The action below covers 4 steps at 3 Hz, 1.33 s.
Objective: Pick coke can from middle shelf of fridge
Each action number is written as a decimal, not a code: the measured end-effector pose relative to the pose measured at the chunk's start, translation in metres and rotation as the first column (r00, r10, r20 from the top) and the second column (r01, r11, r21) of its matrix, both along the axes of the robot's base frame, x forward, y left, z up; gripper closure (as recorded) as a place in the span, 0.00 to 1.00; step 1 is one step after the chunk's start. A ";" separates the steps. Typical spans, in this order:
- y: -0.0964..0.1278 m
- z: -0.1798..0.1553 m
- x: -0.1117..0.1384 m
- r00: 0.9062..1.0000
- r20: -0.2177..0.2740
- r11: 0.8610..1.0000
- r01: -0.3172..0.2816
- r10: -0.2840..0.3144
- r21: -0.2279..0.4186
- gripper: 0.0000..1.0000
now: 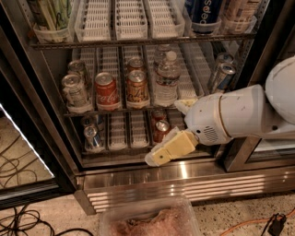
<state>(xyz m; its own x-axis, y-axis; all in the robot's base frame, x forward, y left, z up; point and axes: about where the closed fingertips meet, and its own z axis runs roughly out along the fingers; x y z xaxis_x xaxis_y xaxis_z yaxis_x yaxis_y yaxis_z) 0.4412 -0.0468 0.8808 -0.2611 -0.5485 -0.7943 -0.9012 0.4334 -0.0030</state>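
Observation:
The red coke can [107, 91] stands at the front of the middle shelf [190, 79] of the fridge [184, 185], left of centre. An orange-brown can [137, 87] is right beside it, then a clear water bottle [167, 78]. My gripper [167, 132] is open and empty. It is in front of the fridge, below and to the right of the coke can, at the level of the lower shelf. One yellow finger [171, 147] points down-left. The other fingertip [185, 105] sits by the foot of the water bottle.
Silver cans stand at the shelf's left [73, 88] and right [222, 74]. A blue Pepsi can [205, 14] is on the shelf above. More cans [161, 129] stand on the lower shelf. A clear plastic bin [147, 220] and cables [23, 216] lie on the floor.

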 end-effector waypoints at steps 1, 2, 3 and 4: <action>0.050 0.003 0.006 0.996 0.074 0.987 -0.053 0.042 0.152 0.00; 0.077 0.018 0.001 0.987 0.130 0.977 -0.115 0.092 0.181 0.00; 0.077 0.018 0.001 0.987 0.130 0.977 -0.115 0.093 0.180 0.00; 0.096 0.008 0.001 0.983 0.131 0.969 -0.153 0.129 0.193 0.00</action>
<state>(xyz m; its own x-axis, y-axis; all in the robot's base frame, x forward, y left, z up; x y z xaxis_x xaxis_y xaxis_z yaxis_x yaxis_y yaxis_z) 0.4423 0.0487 0.8892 -0.0917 -0.3984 -0.9126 -0.9519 0.3042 -0.0372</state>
